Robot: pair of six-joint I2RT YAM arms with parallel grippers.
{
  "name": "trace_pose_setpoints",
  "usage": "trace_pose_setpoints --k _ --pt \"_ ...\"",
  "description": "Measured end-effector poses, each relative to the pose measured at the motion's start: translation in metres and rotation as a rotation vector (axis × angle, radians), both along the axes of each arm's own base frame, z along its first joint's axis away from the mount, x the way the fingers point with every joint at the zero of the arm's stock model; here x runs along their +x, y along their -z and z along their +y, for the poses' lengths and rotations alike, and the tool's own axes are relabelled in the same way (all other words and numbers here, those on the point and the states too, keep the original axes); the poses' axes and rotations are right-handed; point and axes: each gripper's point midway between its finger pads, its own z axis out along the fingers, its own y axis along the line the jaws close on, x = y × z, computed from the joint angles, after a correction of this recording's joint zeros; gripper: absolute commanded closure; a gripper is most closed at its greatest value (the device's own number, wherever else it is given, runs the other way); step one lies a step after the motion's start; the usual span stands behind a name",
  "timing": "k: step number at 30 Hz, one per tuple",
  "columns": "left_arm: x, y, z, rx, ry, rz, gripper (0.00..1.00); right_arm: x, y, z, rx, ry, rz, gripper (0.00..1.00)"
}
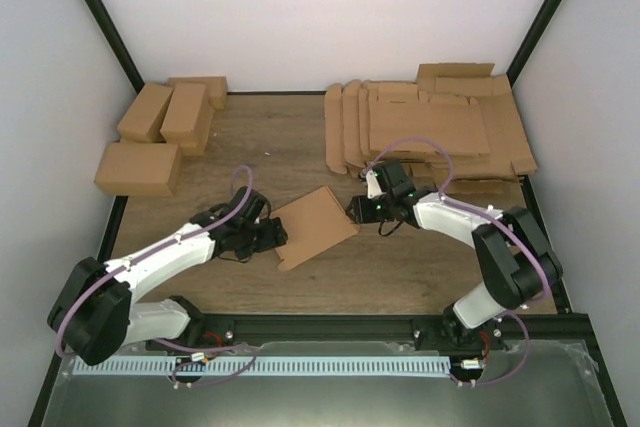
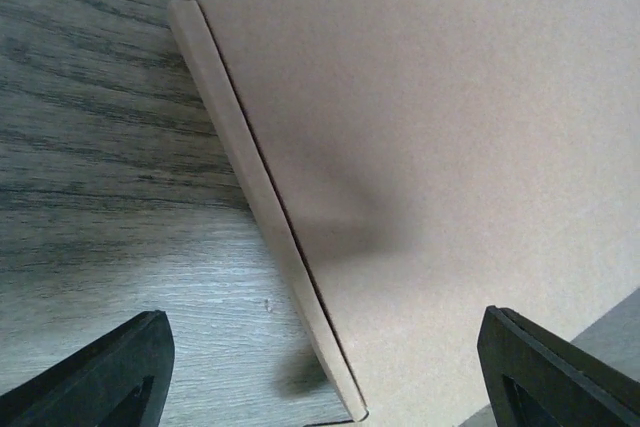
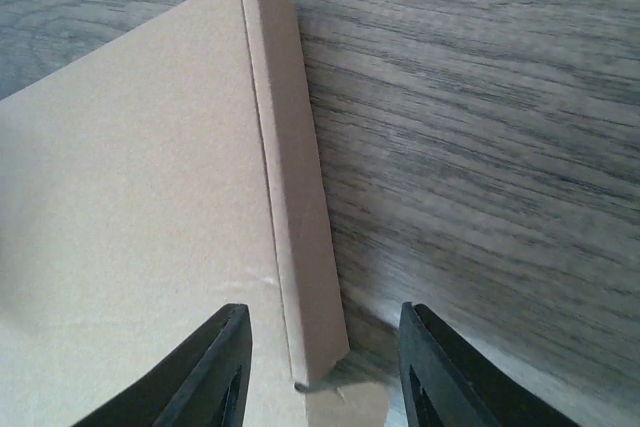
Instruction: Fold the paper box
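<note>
Fingers (image 2: 100,372) of the left gripper (image 2: 320,377) stand wide apart over the left edge of the paper box (image 1: 315,225). Those of the right gripper (image 3: 325,367) are apart on either side of its folded right wall, not closed on it. The box lies flat and askew on the wooden table (image 1: 260,147) between both arms; beyond it, folded boxes (image 1: 160,137) sit far left and flat cardboard sheets (image 1: 430,127) far right.
</note>
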Motion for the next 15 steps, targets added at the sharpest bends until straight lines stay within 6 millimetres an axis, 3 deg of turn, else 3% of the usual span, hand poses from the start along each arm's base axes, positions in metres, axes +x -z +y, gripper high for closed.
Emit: trace_pose_setpoints --k 9,15 --pt "-0.021 0.01 -0.018 -0.143 0.076 0.042 0.18 -0.015 0.002 0.005 0.045 -0.062 0.019 0.5" --pt "-0.023 0.001 -0.035 -0.251 0.114 0.037 0.32 -0.024 0.01 0.018 0.132 -0.125 0.078 0.51"
